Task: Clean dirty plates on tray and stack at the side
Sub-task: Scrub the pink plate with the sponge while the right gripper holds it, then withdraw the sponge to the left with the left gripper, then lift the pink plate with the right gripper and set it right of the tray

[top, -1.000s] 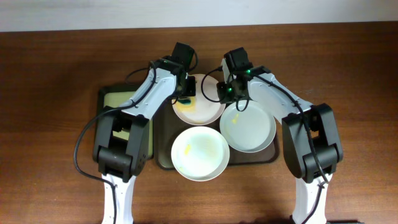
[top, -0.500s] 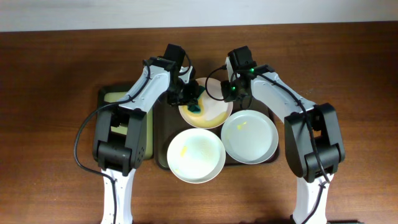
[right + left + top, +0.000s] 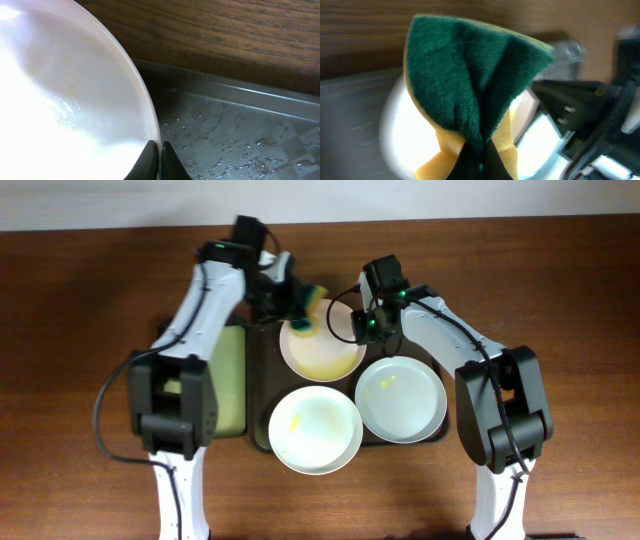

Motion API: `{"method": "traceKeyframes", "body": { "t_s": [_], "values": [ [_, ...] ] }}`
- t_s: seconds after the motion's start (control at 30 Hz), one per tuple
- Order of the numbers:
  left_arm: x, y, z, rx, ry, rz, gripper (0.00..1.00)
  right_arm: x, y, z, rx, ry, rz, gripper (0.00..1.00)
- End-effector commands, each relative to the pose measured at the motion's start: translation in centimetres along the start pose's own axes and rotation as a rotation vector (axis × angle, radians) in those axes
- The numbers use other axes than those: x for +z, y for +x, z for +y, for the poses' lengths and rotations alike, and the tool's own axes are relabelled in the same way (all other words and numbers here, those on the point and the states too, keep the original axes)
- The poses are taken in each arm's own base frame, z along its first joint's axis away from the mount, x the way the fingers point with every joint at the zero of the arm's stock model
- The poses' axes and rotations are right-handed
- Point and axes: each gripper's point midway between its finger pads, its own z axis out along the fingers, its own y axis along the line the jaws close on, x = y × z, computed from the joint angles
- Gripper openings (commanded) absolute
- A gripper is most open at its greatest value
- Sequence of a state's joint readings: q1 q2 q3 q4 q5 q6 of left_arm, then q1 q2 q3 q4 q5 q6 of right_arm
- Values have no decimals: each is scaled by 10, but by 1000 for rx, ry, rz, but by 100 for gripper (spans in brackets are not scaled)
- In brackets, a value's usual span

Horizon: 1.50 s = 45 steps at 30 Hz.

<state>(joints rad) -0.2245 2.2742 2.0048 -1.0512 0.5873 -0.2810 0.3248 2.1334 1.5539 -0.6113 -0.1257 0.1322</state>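
Observation:
Three dirty plates lie on the dark brown tray (image 3: 259, 385). The far plate (image 3: 322, 350) has a yellowish film. The near left plate (image 3: 317, 430) and near right plate (image 3: 400, 398) have small yellow smears. My left gripper (image 3: 296, 304) is shut on a green and yellow sponge (image 3: 312, 297), held above the far plate's far left rim; the sponge (image 3: 470, 85) fills the left wrist view over that plate (image 3: 400, 130). My right gripper (image 3: 362, 330) is shut on the far plate's right rim, seen close in the right wrist view (image 3: 160, 152) with the plate (image 3: 60, 100).
A smaller black tray with a yellow-green inside (image 3: 229, 375) lies left of the brown tray. The brown tray's floor is wet (image 3: 240, 135). Brown wooden table (image 3: 80, 380) extends on both sides and behind (image 3: 225, 30).
My left gripper has lifted the sponge off the far plate and moved back. My right gripper has stayed on the plate's rim.

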Motion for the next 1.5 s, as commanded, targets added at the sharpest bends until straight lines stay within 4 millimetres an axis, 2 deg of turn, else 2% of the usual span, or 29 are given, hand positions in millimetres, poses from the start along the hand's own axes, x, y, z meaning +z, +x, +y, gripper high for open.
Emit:
{"method": "traceKeyframes", "body": {
  "t_s": [0.0,0.03,0.07,0.1,0.13,0.2,0.23,0.27,0.3,0.33,0.37,0.43,0.53,0.6,0.67,0.73,0.77,0.87,0.97,1.07,1.2,1.3,1.37,1.47],
  "values": [
    [-103,-7,66,-55,-374,-163,0,11,10,2,5,0,35,32],
    [-132,10,96,-118,-517,-144,0,11,11,1,5,0,37,41],
    [-152,28,117,-168,-614,-102,0,11,12,1,6,1,43,43],
    [-168,45,133,-215,-679,-60,0,11,14,1,6,2,48,43],
    [-177,53,138,-234,-701,-42,0,11,15,2,6,2,52,42],
    [-197,59,126,-225,-704,-84,0,11,17,1,7,3,61,32],
    [-220,64,122,-256,-752,-153,0,13,19,1,9,4,72,27],
    [-257,75,117,-315,-839,-258,0,14,22,0,10,6,81,24],
    [-279,91,102,-336,-834,-314,0,15,25,0,12,7,93,16],
    [-291,108,94,-351,-831,-323,0,15,26,-1,13,7,97,4],
    [-298,121,89,-385,-829,-329,0,14,26,-1,41,10,99,4],
    [-315,133,77,-377,-812,-390,0,10,21,-1,78,11,90,4],
    [-348,161,53,-341,-777,-514,0,-21,-5,7,91,9,78,4],
    [-356,175,48,-319,-772,-541,0,-51,-20,14,100,10,80,4],
    [-355,188,49,-317,-773,-540,0,-80,-24,19,126,15,111,4],
    [-348,197,54,-324,-781,-511,0,-90,-19,26,148,-21,145,4],
    [-344,198,57,-327,-785,-496,0,-92,-15,43,172,-116,176,4],
    [-342,198,58,-329,-787,-488,0,-95,-12,60,193,-212,201,4],
    [-345,193,58,-325,-789,-513,0,-93,-10,66,222,-193,206,4],
    [-363,200,73,-420,-911,-576,0,-86,-10,85,195,-110,172,4],
    [-384,207,85,-497,-1013,-649,0,-79,-6,147,48,-9,62,4],
    [-386,209,87,-523,-1003,-661,0,-79,-9,187,-31,33,-56,4],
    [-386,209,87,-523,-1001,-660,0,-82,-15,199,-70,90,-140,4],
    [-386,209,87,-523,-1001,-660,0,-97,-38,220,-179,208,-347,4]
  ]
}}
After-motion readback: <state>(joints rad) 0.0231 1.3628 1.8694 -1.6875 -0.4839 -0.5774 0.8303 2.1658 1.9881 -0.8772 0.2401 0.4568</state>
